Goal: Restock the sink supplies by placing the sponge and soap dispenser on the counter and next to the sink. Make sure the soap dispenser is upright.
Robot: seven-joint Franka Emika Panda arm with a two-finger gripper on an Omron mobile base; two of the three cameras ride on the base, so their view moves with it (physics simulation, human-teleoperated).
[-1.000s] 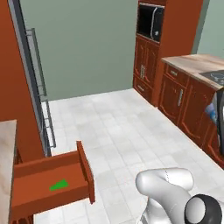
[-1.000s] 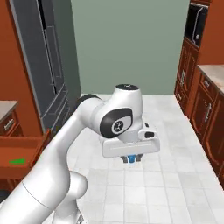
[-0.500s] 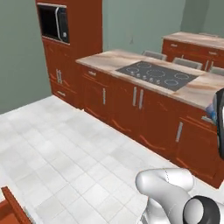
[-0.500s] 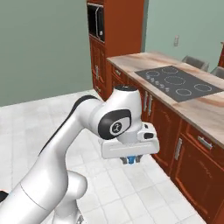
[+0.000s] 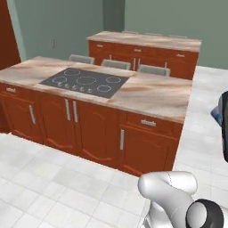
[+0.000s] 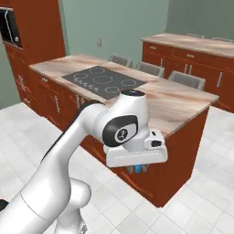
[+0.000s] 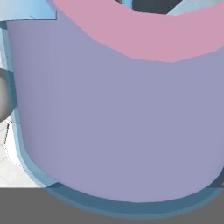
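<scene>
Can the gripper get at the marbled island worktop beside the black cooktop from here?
Probably, not certain. The gripper, shut on the pale lavender soap bottle, hangs folded in near the base; only white tiled floor lies between it and the marbled island worktop.

Soap dispenser [image 7: 118, 127]: lavender body, pink band, blue rim. Worktop [image 5: 156, 93]: beige-tan marbled, over reddish-brown cabinets [image 5: 89, 129]. Cooktop [image 5: 84, 82] on worktop: dark grey. Floor [image 5: 44, 187]: white tile.

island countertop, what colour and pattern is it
Beige-and-tan marbled stone; the countertop shows best in the left base view, around the black cooktop.
</scene>
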